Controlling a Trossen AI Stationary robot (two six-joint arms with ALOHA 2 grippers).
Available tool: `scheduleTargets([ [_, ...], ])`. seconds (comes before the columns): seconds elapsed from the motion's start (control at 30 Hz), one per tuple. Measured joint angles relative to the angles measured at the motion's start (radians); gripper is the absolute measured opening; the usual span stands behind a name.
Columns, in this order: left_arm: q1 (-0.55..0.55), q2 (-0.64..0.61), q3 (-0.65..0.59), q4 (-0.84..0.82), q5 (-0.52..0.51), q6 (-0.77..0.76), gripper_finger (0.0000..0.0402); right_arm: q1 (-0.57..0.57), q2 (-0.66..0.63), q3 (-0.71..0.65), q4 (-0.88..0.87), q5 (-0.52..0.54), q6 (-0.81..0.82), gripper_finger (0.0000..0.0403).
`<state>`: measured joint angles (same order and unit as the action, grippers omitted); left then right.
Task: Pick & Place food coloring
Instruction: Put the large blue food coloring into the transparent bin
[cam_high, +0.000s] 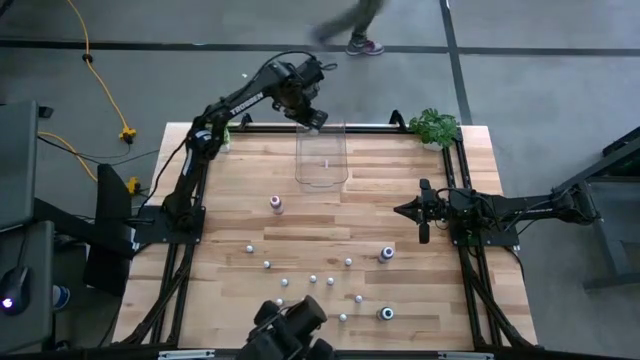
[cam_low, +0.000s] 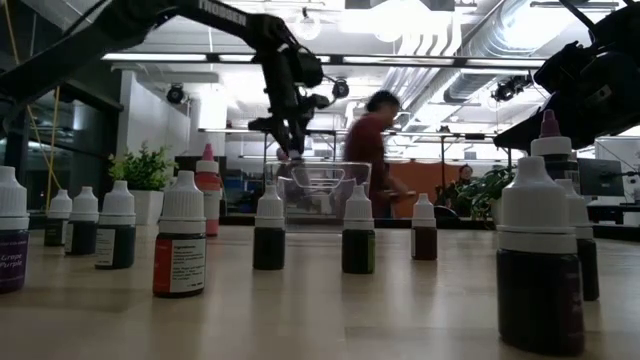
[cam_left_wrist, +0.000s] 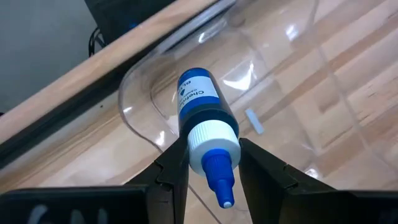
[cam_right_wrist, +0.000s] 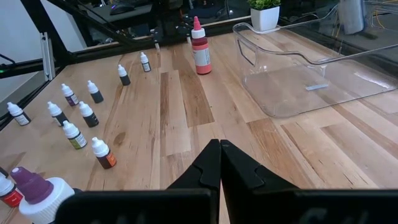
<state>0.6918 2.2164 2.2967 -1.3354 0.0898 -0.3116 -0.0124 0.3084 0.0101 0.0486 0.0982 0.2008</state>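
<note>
My left gripper (cam_high: 312, 118) hangs over the far end of the clear plastic bin (cam_high: 320, 158) and is shut on a blue food coloring bottle (cam_left_wrist: 199, 106). In the low view the gripper (cam_low: 290, 148) stands just above the bin's rim (cam_low: 322, 172). Several small white-capped bottles (cam_high: 312, 279) stand on their bases on the near half of the table. Among them are a pink one (cam_high: 276, 204), a purple one (cam_high: 386, 254) and a dark one (cam_high: 386, 314). My right gripper (cam_high: 420, 214) waits shut near the table's right side, holding nothing. My left gripper pinches the blue bottle between its two fingers (cam_left_wrist: 175, 167) at the white collar (cam_left_wrist: 213, 140) just below the blue nozzle. The fingers come from above, pointing down. The bottle is lifted clear; its body reaches down past the fingertips toward the bin floor, and the nozzle points back at the wrist.
A potted plant (cam_high: 434, 127) sits at the far right corner. A taller red bottle (cam_right_wrist: 200, 53) stands left of the bin. A person (cam_low: 372, 150) walks in the room beyond the far edge. Bare wood lies between the bin and the bottle group.
</note>
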Motion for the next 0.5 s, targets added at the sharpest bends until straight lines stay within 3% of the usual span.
scheduleTargets([
  [0.5,0.008,0.059,0.0,-0.011,-0.023,0.027,0.011,0.0,0.0,0.0,0.0,0.0,0.0,0.0],
])
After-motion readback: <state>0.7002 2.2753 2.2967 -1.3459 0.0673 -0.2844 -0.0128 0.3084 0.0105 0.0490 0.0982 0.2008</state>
